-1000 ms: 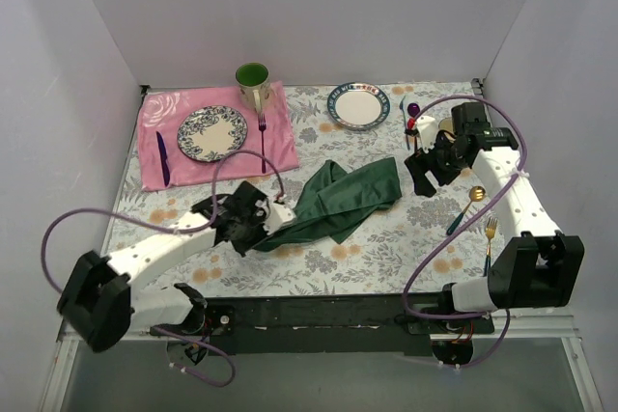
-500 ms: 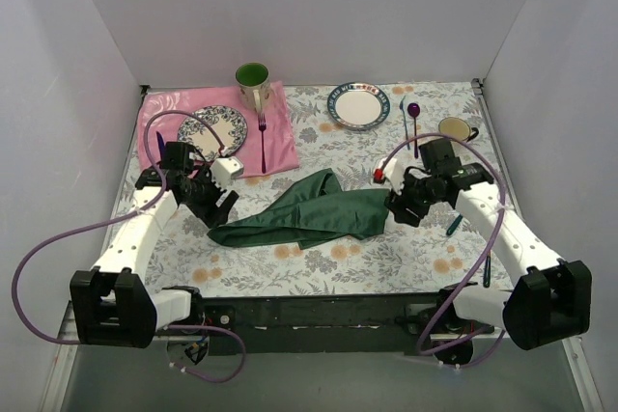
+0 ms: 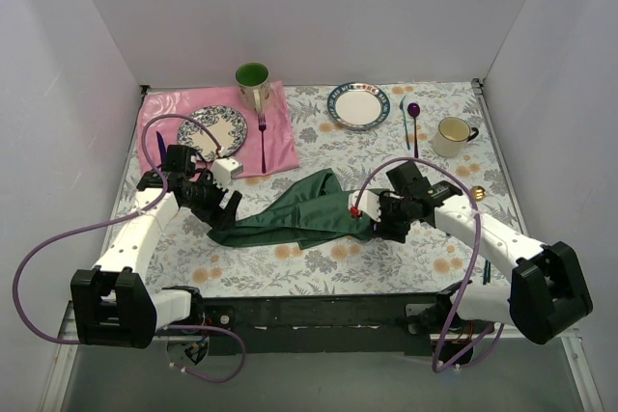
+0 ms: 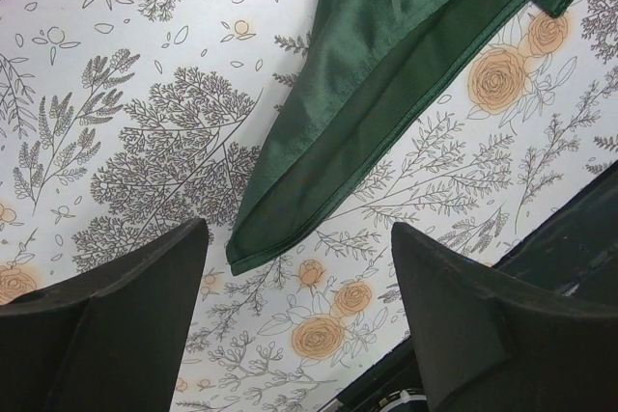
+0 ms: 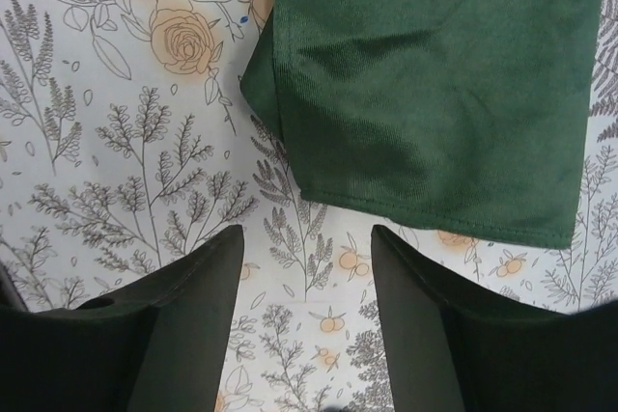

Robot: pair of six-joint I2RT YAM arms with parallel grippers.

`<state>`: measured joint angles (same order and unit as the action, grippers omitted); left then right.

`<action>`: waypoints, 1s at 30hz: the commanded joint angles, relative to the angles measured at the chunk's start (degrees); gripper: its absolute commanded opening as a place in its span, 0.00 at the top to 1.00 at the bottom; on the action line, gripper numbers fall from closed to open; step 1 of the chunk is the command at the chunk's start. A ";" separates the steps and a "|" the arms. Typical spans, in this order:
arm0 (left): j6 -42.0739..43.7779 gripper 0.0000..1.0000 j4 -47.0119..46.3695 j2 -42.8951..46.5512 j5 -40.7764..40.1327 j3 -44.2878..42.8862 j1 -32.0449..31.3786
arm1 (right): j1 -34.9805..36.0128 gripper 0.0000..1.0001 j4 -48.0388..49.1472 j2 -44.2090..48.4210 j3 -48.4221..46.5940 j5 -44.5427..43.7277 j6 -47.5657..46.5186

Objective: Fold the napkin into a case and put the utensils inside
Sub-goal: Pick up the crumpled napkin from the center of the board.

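Note:
The dark green napkin [image 3: 304,217] lies loosely bunched in a long strip across the middle of the floral table. My left gripper [image 3: 224,211] hovers at its left tip, jaws open, and the napkin's corner [image 4: 377,113] lies just beyond the left gripper [image 4: 299,231]. My right gripper [image 3: 381,226] is at the napkin's right end, also open. In its wrist view the napkin's hemmed edge [image 5: 435,94] lies just ahead of the right gripper [image 5: 307,231], with bare table between the jaws. Of the utensils, a gold spoon head [image 3: 477,194] and dark handles show beside the right arm.
A pink cloth [image 3: 280,142] at the back left carries a patterned plate [image 3: 210,132], a pink fork [image 3: 262,137] and a purple knife [image 3: 161,156]. A green mug [image 3: 253,84] stands behind it. A blue-rimmed plate [image 3: 358,105], purple spoon [image 3: 413,113] and cream mug [image 3: 452,136] sit at the back right.
My left gripper opened, let go of the napkin and swung to the left. The napkin still lies in a long strip. My right arm came forward and left to the napkin's right end.

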<state>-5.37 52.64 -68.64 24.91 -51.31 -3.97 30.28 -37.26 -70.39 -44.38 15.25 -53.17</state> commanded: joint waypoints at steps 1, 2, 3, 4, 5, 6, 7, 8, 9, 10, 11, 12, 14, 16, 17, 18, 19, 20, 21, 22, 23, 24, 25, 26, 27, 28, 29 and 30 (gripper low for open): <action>-3.68 0.23 -1.14 0.53 1.37 -0.28 0.19 | 2.06 0.33 7.10 -1.06 3.42 -4.95 -2.90; -3.86 0.22 -0.88 0.53 1.72 -0.28 0.19 | 2.32 0.31 7.89 -0.89 4.21 -6.27 -3.34; -4.38 0.21 -0.87 0.61 1.99 -0.20 0.19 | 2.93 0.30 9.99 -0.72 4.91 -6.98 -3.52; -4.56 0.20 -0.96 0.70 1.99 0.07 0.19 | 3.37 0.29 10.70 -0.54 6.31 -7.59 -4.31; -4.91 0.20 -1.22 0.79 2.16 0.16 0.19 | 3.90 0.28 11.32 -0.71 6.93 -8.99 -4.57; -5.18 0.19 -1.40 0.79 2.08 0.24 0.19 | 4.69 0.28 12.98 -0.97 7.37 -9.44 -4.75; -5.70 0.19 -1.58 0.79 2.16 0.42 0.19 | 5.05 0.28 13.69 -1.50 8.34 -9.88 -4.93; -5.88 0.19 -1.84 0.79 1.99 0.77 0.19 | 5.40 0.28 15.09 -1.85 8.69 -10.84 -4.84; -5.97 0.18 -1.84 0.70 1.73 0.95 0.19 | 5.66 0.29 17.63 -2.12 9.04 -11.46 -4.41; -6.32 0.18 -2.19 0.62 1.38 1.12 0.19 | 5.84 0.32 18.53 -3.16 9.05 -11.81 -4.23; -6.41 0.18 -2.89 0.61 1.03 1.91 0.19 | 5.75 0.35 19.49 -3.70 9.05 -12.43 -3.53; -6.50 0.17 -3.16 0.70 0.41 2.26 0.19 | 5.93 0.38 20.63 -4.14 8.96 -12.95 -2.91; -6.50 0.16 -4.47 1.23 -1.17 2.97 0.19 | 5.93 0.55 23.19 -5.19 7.91 -14.27 -1.60; -6.67 0.16 -5.53 1.84 -2.57 4.28 0.19 | 5.93 0.90 23.89 -5.63 6.77 -14.89 0.16; -6.76 0.16 -6.40 2.28 -2.84 4.55 0.19 | 5.93 0.98 23.63 -5.55 5.63 -16.72 0.60; -6.85 0.15 -6.85 2.28 -3.11 5.16 0.19 | 5.93 0.99 23.28 -5.37 4.75 -16.91 1.74; -7.02 0.15 -7.37 2.46 -3.89 5.43 0.19 | 5.84 0.99 22.67 -4.59 3.87 -16.65 2.19; -7.03 0.15 -8.16 2.20 -4.34 5.69 0.19 | 5.84 0.99 20.66 -3.80 3.17 -16.22 2.54; -6.94 0.15 -8.43 2.02 -4.77 6.22 0.19 | 5.75 0.99 20.12 -3.01 1.59 -15.86 3.41; -6.68 0.15 -8.61 1.76 -5.21 6.40 0.19 | 5.84 0.99 19.68 -1.00 1.06 -15.77 4.03; -6.41 0.15 -8.96 1.50 -5.91 6.75 0.19 | 5.75 0.99 19.07 -0.11 0.44 -15.60 4.30; -5.54 0.15 -9.13 1.06 -6.44 7.53 0.19 | 5.75 0.99 18.71 0.60 -0.78 -15.60 5.08; -5.10 0.15 -9.40 0.88 -6.88 8.06 0.19 | 5.67 0.99 18.19 1.48 -1.58 -15.60 5.53; -4.66 0.15 -10.01 0.88 -7.67 8.59 0.19 | 5.66 0.99 17.57 1.66 -2.37 -13.68 5.79; -3.78 0.16 -10.19 0.88 -8.03 9.03 0.19 | 5.49 0.99 15.65 1.66 -3.77 -13.23 6.14; -3.17 0.16 -10.37 1.14 -8.20 10.08 0.19 | 5.49 0.99 14.59 1.49 -4.22 -12.70 6.15; -2.64 0.16 -10.72 1.40 -8.38 10.61 0.19 | 5.49 0.99 13.62 1.31 -4.40 -12.09 5.97; -2.28 0.18 -10.98 1.84 -8.90 11.22 0.19 | 5.49 0.99 12.22 1.13 -4.40 -11.91 5.88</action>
<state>-10.41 43.86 -68.18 18.37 -42.30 -3.97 36.01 -19.81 -69.65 -46.09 0.80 -48.97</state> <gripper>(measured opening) 0.839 0.023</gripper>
